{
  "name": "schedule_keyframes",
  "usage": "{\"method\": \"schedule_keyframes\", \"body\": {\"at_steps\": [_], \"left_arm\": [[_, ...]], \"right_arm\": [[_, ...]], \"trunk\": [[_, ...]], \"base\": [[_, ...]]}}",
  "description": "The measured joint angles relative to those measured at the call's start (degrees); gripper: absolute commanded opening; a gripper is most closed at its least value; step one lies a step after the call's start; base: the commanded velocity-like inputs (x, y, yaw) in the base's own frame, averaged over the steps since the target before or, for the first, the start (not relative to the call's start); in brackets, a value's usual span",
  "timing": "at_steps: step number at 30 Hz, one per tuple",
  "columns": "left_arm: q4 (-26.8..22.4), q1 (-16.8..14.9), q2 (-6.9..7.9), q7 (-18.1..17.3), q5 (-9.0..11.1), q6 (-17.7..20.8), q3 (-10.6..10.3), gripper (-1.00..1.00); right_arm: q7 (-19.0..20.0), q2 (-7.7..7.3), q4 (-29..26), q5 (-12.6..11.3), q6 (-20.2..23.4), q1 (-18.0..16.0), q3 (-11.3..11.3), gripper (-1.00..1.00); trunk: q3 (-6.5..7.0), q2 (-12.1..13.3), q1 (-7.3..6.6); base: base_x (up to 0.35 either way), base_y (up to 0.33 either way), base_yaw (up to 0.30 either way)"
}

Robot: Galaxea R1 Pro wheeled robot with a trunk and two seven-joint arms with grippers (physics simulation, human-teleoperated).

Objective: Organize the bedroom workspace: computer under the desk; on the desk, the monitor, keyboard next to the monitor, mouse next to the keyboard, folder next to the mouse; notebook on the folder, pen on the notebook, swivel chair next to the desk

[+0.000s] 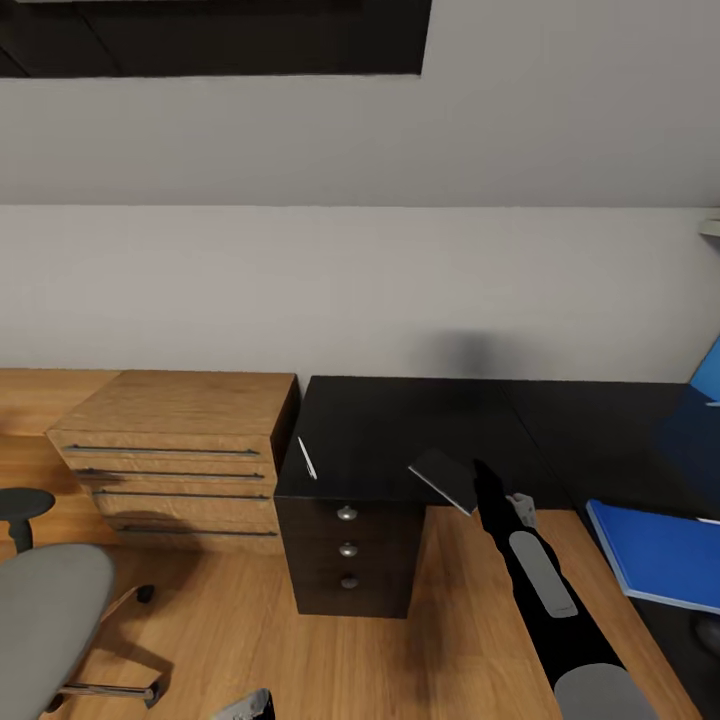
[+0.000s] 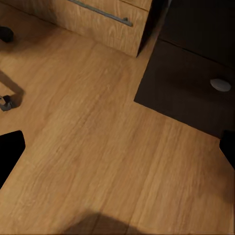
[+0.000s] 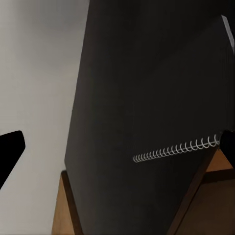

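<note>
Right gripper (image 1: 478, 478) open at notebook (image 1: 446, 479), which lies at desk (image 1: 400, 430) front edge, frame centre. Folder (image 1: 660, 555) lower right, pen (image 1: 306, 457) left. Grip pad, carry right, lower flat on folder. Left gripper state: open, empty.

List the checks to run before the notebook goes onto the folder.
1. Folder lies flat on the desk: ok.
2. Folder's top is bare: ok for the part in view.
3. Notebook on the folder: not ok; it lies flat by the right pincer, at the desk's front edge.
4. Right pincer's grip on the notebook: not ok; the pincer is open.
5. Pen on the notebook: not ok; it lies on the desk above the drawers.
6. Left pincer free, over the floor: ok.
</note>
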Motion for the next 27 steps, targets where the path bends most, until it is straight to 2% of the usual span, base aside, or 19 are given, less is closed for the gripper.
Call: {"method": "schedule_keyframes", "body": {"at_steps": [1,4,5,6,7,8,9,11,13,15,20,24,27], "left_arm": [[-1.88,0.11,0.14,1.03,-0.06,-0.62,-0.02,1.00],[-11.27,4.05,1.89,5.00,-1.12,-0.70,-0.18,1.00],[-16.53,6.66,2.99,6.08,-2.57,-0.15,-0.40,1.00],[-22.30,9.73,4.21,6.84,-4.53,1.24,-0.63,1.00],[-25.17,11.36,4.83,7.13,-5.52,2.33,-0.75,1.00],[-30.05,14.28,5.85,7.47,-7.18,5.33,-0.74,1.00],[-32.15,15.70,6.33,7.62,-7.79,7.09,-0.79,1.00],[-36.94,19.19,7.60,7.96,-9.12,13.14,-0.78,1.00],[-38.94,20.65,8.14,8.08,-9.46,16.01,-0.67,1.00],[-39.76,21.26,8.36,8.13,-9.52,17.17,-0.63,1.00],[-40.26,21.61,8.56,8.10,-9.56,17.82,-0.57,1.00],[-40.67,21.67,9.73,7.94,-9.45,18.04,-0.56,1.00],[-40.66,21.66,10.08,7.92,-9.42,18.07,-0.59,1.00]], "right_arm": [[0.00,0.02,0.02,0.02,0.00,0.00,-0.02,1.00],[0.00,0.03,0.06,0.03,-0.02,0.00,-0.04,1.00],[0.00,0.04,0.07,0.03,-0.04,0.00,-0.04,1.00],[0.02,0.04,0.08,0.04,-0.05,0.00,-0.04,1.00],[0.04,0.04,0.09,0.04,-0.06,-0.01,-0.05,1.00],[0.06,0.04,0.09,0.04,-0.07,-0.01,-0.04,1.00],[0.06,0.05,0.09,0.04,-0.07,-0.01,-0.04,1.00],[0.08,0.09,0.11,0.04,-0.10,-0.01,-0.05,1.00],[0.09,0.06,0.10,0.04,-0.13,-0.01,-0.05,1.00],[0.09,0.00,0.09,0.04,-0.15,-0.01,-0.06,1.00],[0.09,-0.04,0.09,0.07,-0.20,-0.01,-0.12,1.00],[0.09,-0.08,0.09,0.12,-0.23,-0.01,-0.17,1.00],[0.09,-0.12,0.09,0.13,-0.23,-0.01,-0.93,1.00]], "trunk": [[-0.18,-0.40,0.22],[-0.72,-1.61,0.88],[-0.90,-2.01,1.10],[-1.09,-2.41,1.31],[-1.27,-2.81,1.53],[-1.46,-3.22,1.75],[-1.63,-3.62,1.97],[-1.99,-4.42,2.41],[-2.35,-5.22,2.85],[-2.71,-6.02,3.29],[-3.61,-8.03,4.39],[-4.32,-9.63,5.27],[-4.86,-10.84,5.93]], "base": [[0.000,0.000,0.000],[0.000,0.000,0.000],[0.000,0.000,0.000],[0.000,0.000,0.000],[0.000,0.000,0.000],[0.000,0.000,0.000],[0.000,0.000,0.000],[0.000,0.000,0.000],[0.000,0.000,0.000],[0.000,0.000,0.000],[0.000,0.000,0.000],[0.000,0.000,0.000],[0.000,0.000,0.000]]}}
